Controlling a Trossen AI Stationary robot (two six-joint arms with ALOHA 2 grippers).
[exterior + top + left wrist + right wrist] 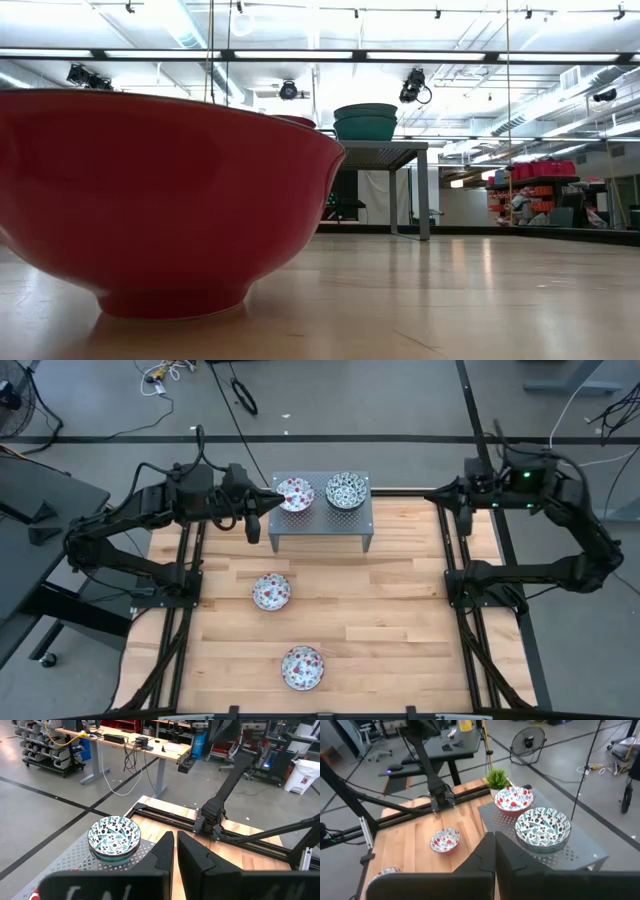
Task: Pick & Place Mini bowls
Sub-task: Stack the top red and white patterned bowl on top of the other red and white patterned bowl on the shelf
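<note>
A grey perforated stand [320, 530] sits at the table's far middle. On it rest a red-patterned mini bowl [295, 494] [514, 800] and, to its right, a green-patterned stack of mini bowls [346, 491] [542, 827] [114, 837]. Two more red mini bowls rest on the wood: one mid-table [271, 591] [445, 840] and one near the front edge [302, 667] that fills the low view [160, 200]. My left gripper [270, 502] [175, 855] hovers at the stand's left end beside the red bowl, shut and empty. My right gripper [432, 492] [495, 852] is raised at the far right, shut and empty.
Black frame rails [185, 610] [470, 620] run along the table's left and right sides. Bare wood [400, 620] lies between the stand and the front edge, right of the two loose bowls. Desks, cables and a fan stand on the floor beyond the table.
</note>
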